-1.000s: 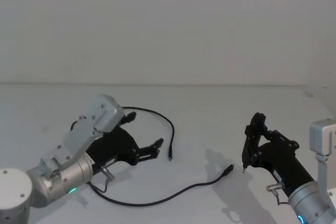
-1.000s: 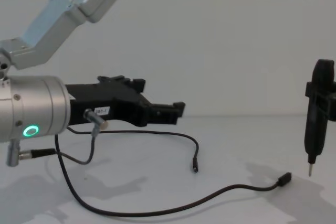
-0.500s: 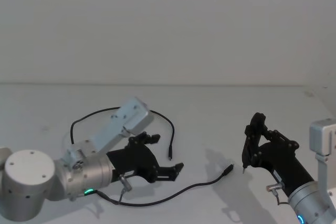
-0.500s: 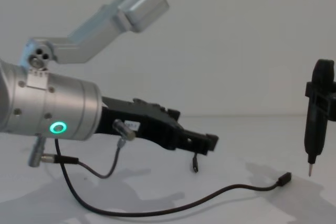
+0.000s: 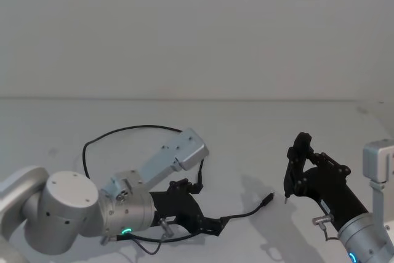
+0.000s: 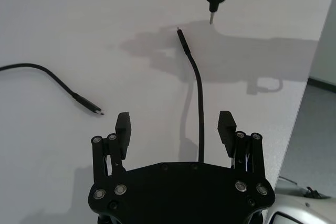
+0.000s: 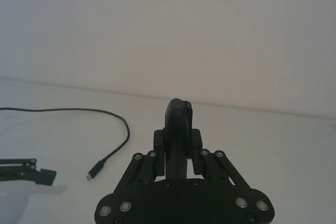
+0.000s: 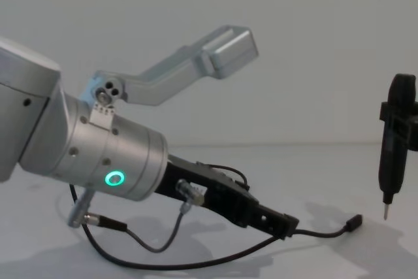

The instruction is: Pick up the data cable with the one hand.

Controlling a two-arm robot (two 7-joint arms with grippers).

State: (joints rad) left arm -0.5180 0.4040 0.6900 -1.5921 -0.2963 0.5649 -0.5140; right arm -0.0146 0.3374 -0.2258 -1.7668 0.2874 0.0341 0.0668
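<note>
Over the flat white worktop (image 5: 258,127), the black two-fingered left pincer (image 6: 175,124) on its thick silver wrist (image 8: 111,158) hangs low, released, fingers (image 6: 123,124) spread. The long thin black data cable (image 6: 198,98) lies on the worktop, running between those fingers, nearer the right-hand one but touching neither. The right pincer (image 7: 178,138), well apart, is clenched on a slim black pen-shaped tool (image 7: 178,109).

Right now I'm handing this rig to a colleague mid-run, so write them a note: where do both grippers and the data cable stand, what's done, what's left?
Left gripper: jaws open, low over the table, straddling the data cable.
Right gripper: parked at the right, shut on a pen-like tool.
Cable: lying flat on the table, one plug near the tool's tip.
Done: most of the approach.
Left: finish the approach and alignment, close on the cable, then lift.
</note>
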